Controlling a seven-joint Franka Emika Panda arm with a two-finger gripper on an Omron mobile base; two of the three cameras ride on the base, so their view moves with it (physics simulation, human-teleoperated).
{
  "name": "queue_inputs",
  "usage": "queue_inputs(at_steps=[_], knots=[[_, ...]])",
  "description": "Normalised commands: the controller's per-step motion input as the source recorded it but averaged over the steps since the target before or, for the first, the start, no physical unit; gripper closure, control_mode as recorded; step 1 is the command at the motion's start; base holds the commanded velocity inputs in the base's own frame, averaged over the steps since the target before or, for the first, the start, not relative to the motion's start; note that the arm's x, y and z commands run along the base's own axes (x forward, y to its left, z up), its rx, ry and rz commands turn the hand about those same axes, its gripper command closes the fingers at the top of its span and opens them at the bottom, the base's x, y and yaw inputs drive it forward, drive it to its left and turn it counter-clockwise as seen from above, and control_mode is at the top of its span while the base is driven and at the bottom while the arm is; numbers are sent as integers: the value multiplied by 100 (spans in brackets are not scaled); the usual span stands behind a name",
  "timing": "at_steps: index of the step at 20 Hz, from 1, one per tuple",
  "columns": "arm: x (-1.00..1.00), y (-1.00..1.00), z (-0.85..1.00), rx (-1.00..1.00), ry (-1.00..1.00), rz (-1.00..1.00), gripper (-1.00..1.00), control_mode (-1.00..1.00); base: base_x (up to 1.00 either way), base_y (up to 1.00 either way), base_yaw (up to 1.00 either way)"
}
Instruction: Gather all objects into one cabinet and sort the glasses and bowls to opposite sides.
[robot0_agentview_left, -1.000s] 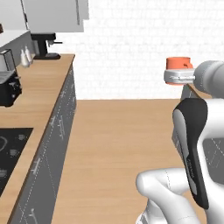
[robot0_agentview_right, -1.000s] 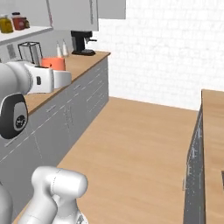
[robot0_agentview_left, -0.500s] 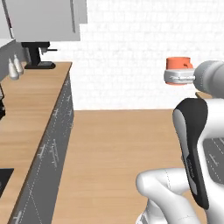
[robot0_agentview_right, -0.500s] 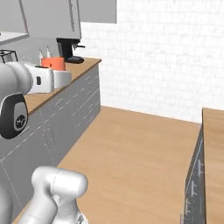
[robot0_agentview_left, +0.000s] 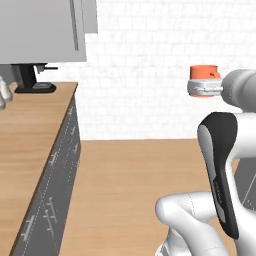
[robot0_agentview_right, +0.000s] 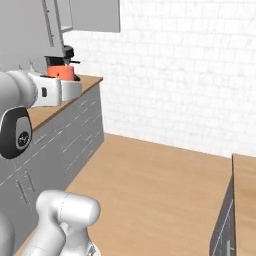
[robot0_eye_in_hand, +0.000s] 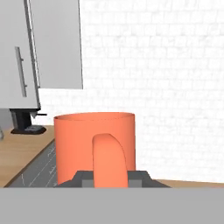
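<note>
A coral-orange mug (robot0_eye_in_hand: 94, 146) is held upright in the clenched jaws of the gripper (robot0_eye_in_hand: 109, 177), handle facing the hand, raised in mid-air beside the wooden worktop (robot0_agentview_left: 30, 130) and below the grey wall cabinet (robot0_eye_in_hand: 48, 48).

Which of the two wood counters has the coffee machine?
The long wood-topped counter under the grey wall cabinets: the black coffee machine stands at its far end. The other counter, across the aisle, has none in view.

Base drove forward — coffee machine (robot0_agentview_left: 34, 79) nearer, cabinet (robot0_agentview_left: 42, 30) looming larger
</note>
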Motion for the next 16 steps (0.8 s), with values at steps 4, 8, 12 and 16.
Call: queue_inputs(at_steps=[4,8,12,16], knots=[[0,0,0,0,0,0,100,100,100,0,0],[0,0,0,0,0,0,100,100,100,0,0],[0,0,0,0,0,0,100,100,100,0,1],[0,0,0,0,0,0,100,100,100,0,4]])
